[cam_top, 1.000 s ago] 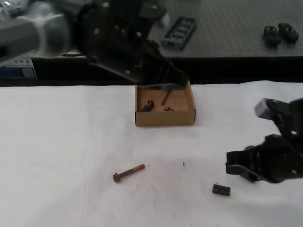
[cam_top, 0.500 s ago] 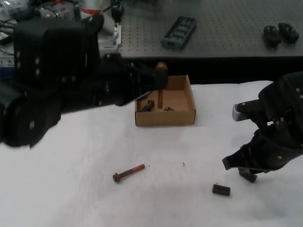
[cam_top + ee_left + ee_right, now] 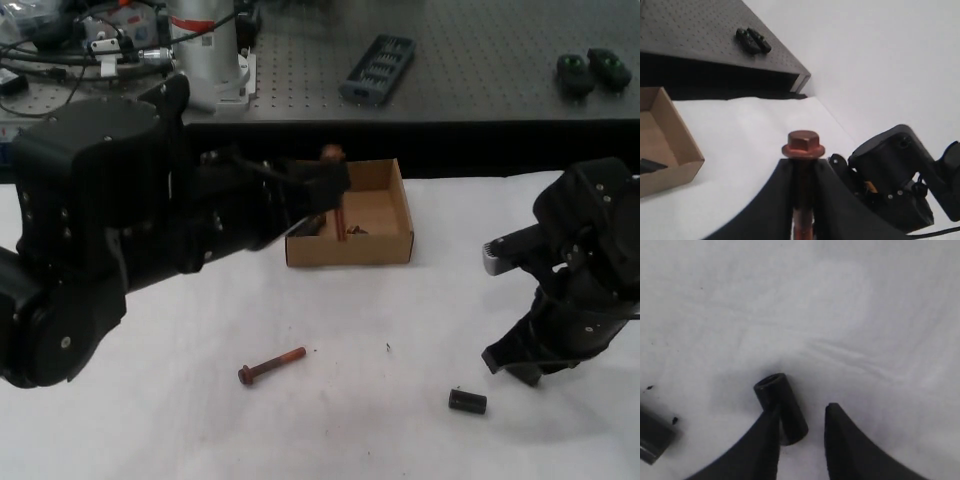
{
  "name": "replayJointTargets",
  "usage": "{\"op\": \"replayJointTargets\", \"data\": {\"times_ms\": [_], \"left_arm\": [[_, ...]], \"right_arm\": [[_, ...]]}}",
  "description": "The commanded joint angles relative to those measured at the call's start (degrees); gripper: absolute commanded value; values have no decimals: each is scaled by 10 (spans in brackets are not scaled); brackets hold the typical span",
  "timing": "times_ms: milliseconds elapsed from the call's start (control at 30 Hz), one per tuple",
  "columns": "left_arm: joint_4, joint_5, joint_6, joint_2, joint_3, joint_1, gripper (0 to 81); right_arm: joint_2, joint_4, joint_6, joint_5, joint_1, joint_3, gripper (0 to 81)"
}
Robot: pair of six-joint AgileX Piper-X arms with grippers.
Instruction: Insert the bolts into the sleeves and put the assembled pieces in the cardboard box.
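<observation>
A copper bolt with a hex head stands upright between the fingers of my left gripper, which is shut on its shank. In the high view that bolt hangs over the near left part of the cardboard box. A second bolt lies on the white cloth. My right gripper points down at the cloth, open, with a black sleeve lying between its fingers, against one of them. Another black sleeve lies just left of that gripper.
Dark assembled pieces lie in the box. White cloth covers the bench. Behind it is a perforated dark board with a ribbed black block and two small black parts. The right arm is seen from the left wrist.
The left arm shifted a little and is still moving, keeping the bolt upright over the box's near left part. The right arm swung in and lowered its gripper down over a sleeve.
</observation>
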Motion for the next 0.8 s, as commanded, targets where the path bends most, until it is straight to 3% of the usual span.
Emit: {"op": "replayJointTargets", "data": {"times_ms": [0,767], "left_arm": [[-46,-23,-26,-8,-2,-11,6],[-51,-20,-42,-8,-2,-25,6]], "right_arm": [[8,10,-29,-19,-3,-11,242],[34,13,-89,-48,-6,-16,242]]}}
